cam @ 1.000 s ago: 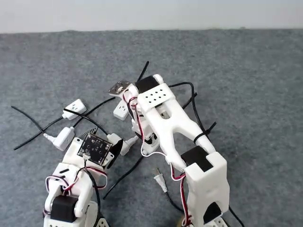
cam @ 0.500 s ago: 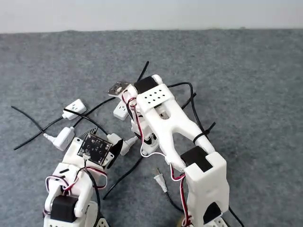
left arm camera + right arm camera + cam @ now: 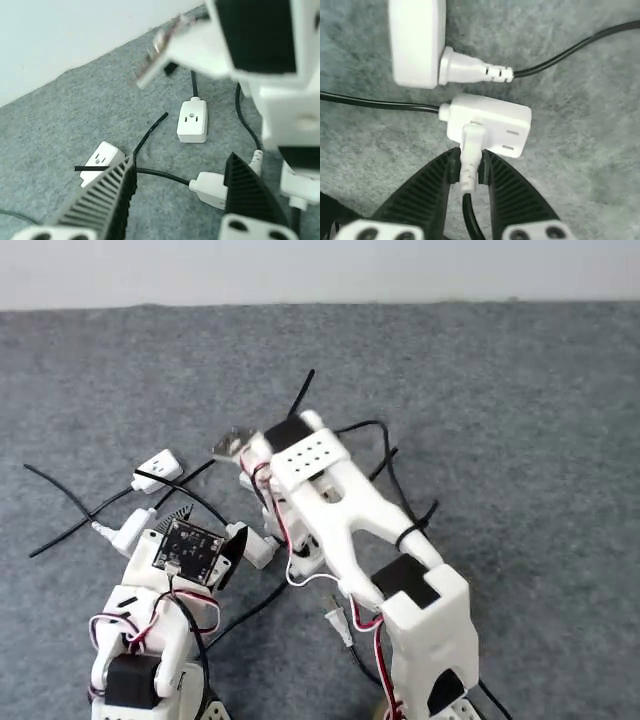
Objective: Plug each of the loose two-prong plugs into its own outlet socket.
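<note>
Our left gripper [image 3: 182,161] is wide open and holding nothing, facing a smooth white outlet socket [image 3: 192,120] on the fuzzy grey table [image 3: 60,115] (carpet-like stuff). Over right, our right gripper [image 3: 470,158] pinches a rounded white plug [image 3: 471,137] butted against its boxy socket block [image 3: 495,122]. We reckon that keeps the prongs straight.

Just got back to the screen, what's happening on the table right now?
The right gripper is shut on a white two-prong plug, holding it against a white outlet block; whether the prongs are in is hidden. The left gripper is open, holding nothing. Two more white outlets lie empty on the grey carpet, and another loose white plug lies beside the right arm.
</note>
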You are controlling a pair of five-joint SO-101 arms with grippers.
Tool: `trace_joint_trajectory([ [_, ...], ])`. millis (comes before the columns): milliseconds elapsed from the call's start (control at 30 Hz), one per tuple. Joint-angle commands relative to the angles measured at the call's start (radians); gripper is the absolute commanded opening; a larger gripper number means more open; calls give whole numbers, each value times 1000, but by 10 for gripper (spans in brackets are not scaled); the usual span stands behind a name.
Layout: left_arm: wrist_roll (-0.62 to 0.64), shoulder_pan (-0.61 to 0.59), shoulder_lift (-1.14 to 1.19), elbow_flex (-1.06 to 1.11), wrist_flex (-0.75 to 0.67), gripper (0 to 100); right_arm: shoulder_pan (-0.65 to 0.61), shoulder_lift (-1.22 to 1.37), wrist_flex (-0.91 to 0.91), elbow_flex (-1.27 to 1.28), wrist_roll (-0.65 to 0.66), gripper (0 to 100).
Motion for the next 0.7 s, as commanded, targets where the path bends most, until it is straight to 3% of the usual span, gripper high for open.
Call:
trace_joint_trajectory([
  [0,-2,-46,-14,-33,-31,276,-21,-10,-24,25,-12,8],
  [167,38,-100,-14,-38,-63,276,-21,-10,-50,54,-12,8],
  [667,40,-97,-14,-33,-66,276,-22,-10,-188,207,-31,9],
])
